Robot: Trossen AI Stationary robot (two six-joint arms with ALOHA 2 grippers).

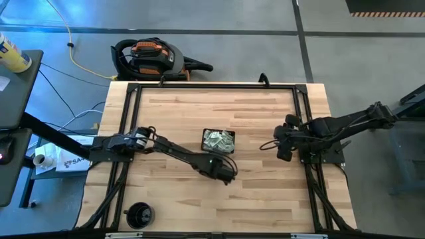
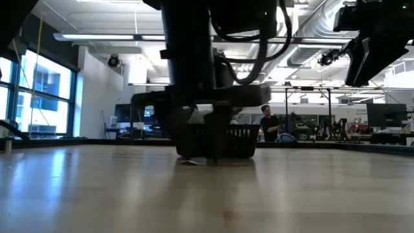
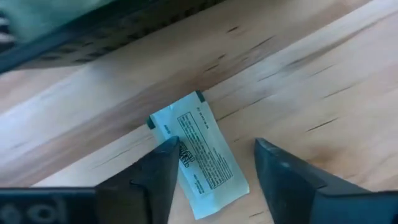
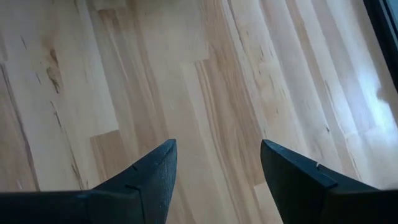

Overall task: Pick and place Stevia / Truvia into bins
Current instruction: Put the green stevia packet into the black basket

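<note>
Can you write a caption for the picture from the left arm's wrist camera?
Left gripper open over a lone sweetener packet lying flat on the wooden table, beside the black tray.

My overhead camera looks straight down on the whole pale wooden butcher-block table (image 1: 265, 192), taking in both arms. My low camera sits at table-top height, facing level across the boards into the room beyond, well back from the small black mesh tray (image 2: 226, 144); the overhead view shares that tray (image 1: 218, 140) near the table's middle. My left wrist camera hangs very near the wood, over one pale green-and-white paper sachet (image 3: 202, 152) beside the tray's wall. My right wrist camera faces bare boards from farther up.
</note>
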